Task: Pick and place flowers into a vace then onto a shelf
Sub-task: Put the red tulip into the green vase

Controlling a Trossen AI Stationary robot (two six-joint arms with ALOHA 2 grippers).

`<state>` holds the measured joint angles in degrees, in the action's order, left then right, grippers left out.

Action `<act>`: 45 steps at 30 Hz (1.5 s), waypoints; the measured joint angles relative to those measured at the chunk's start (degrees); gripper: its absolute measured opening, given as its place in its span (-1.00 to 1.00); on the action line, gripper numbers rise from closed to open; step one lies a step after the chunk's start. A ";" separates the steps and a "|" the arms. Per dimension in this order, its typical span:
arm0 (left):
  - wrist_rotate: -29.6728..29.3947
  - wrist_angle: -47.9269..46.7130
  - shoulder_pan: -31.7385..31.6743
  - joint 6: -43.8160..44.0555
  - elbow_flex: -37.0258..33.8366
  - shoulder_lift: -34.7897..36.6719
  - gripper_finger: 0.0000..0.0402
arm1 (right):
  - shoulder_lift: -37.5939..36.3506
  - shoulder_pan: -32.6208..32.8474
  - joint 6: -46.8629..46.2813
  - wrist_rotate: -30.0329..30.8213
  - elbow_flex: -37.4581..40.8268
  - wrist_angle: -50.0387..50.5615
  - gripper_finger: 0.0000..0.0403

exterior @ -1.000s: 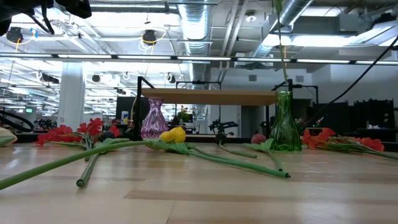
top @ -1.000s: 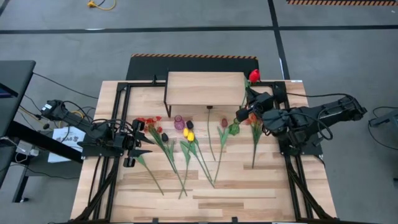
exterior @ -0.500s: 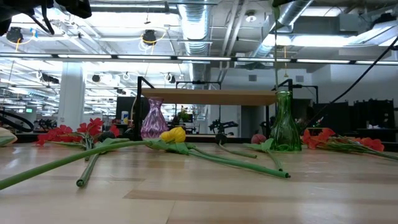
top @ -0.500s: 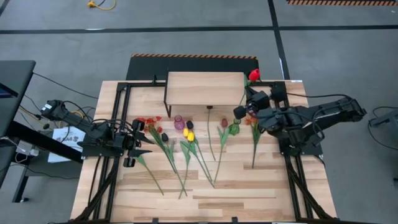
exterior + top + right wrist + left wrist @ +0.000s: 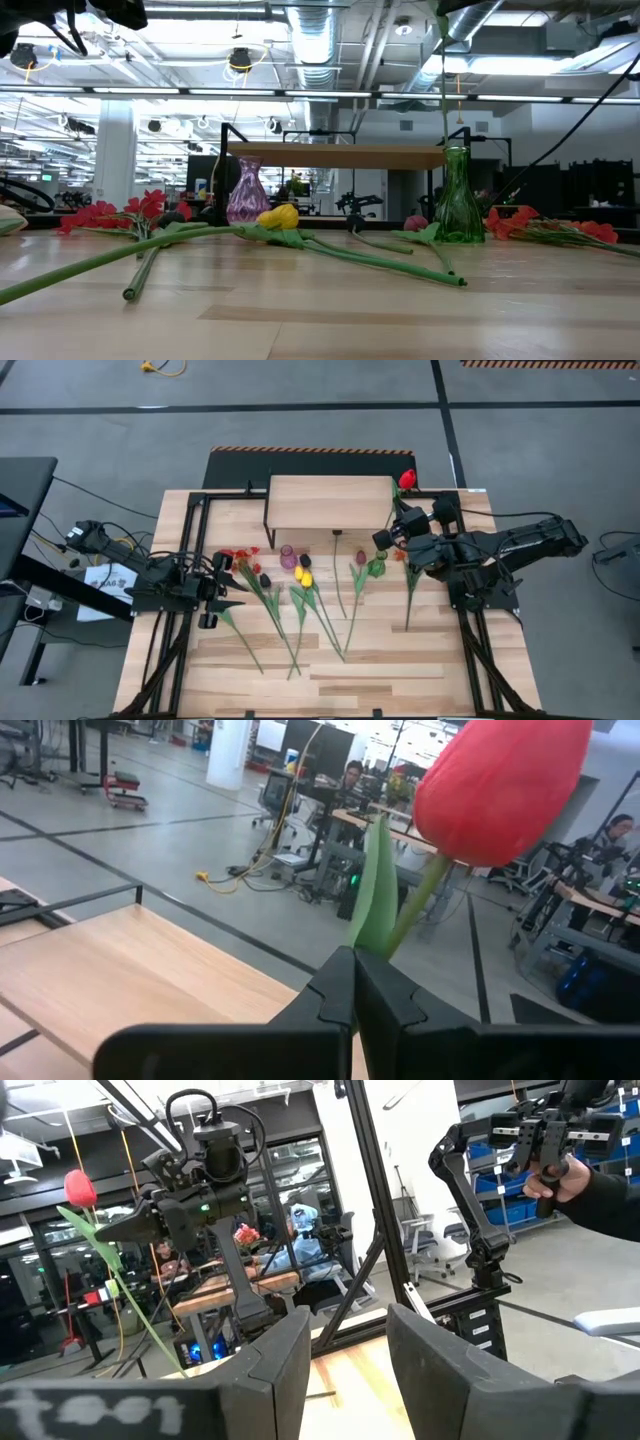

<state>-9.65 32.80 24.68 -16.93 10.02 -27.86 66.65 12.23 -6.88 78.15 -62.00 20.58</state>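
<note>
My right gripper [image 5: 396,538] is shut on a red tulip whose head [image 5: 407,480] stands high near the shelf's right end. In the low view its stem [image 5: 444,90] runs down to the mouth of the green glass vase [image 5: 457,200]. A purple vase [image 5: 288,557] stands in front of the light-wood shelf [image 5: 330,502]. Yellow tulips [image 5: 303,575], a maroon tulip [image 5: 265,578], a pink one [image 5: 360,558] and orange-red sprays [image 5: 235,557] lie flat on the table. My left gripper [image 5: 228,588] waits open at the table's left side. My right gripper pinches the red tulip's stem [image 5: 392,932] between its two shut fingers [image 5: 330,990], just below the head [image 5: 500,785] and beside a leaf [image 5: 376,890]. The tulip is lifted clear and stands nearly upright, head up, stem hanging below the fingers toward the green vase.
The shelf stands on thin black legs [image 5: 268,530] at the table's far edge. Another orange-red spray [image 5: 411,560] lies under the right arm. Long stems [image 5: 330,620] fan toward the near edge, where bare planks [image 5: 330,680] lie. A person's hand [image 5: 555,1175] shows in the room behind.
My right gripper has moved a little toward the table's left, still shut, carrying the red tulip with it. The hanging stem has shifted sideways to the green vase's mouth.
</note>
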 joint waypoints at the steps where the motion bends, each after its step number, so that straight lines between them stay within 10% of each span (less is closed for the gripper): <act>1: 0.00 0.02 -0.02 0.00 0.00 -0.02 -0.37 | 0.00 0.00 0.02 0.00 0.00 0.00 -1.00; 45: -0.02 -0.33 -0.01 0.00 0.00 0.00 -0.37 | -1.69 0.14 -4.09 -4.78 -0.07 7.18 -1.00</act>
<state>-9.67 32.47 24.67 -16.93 10.02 -27.86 64.96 12.37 -10.97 73.37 -62.06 27.76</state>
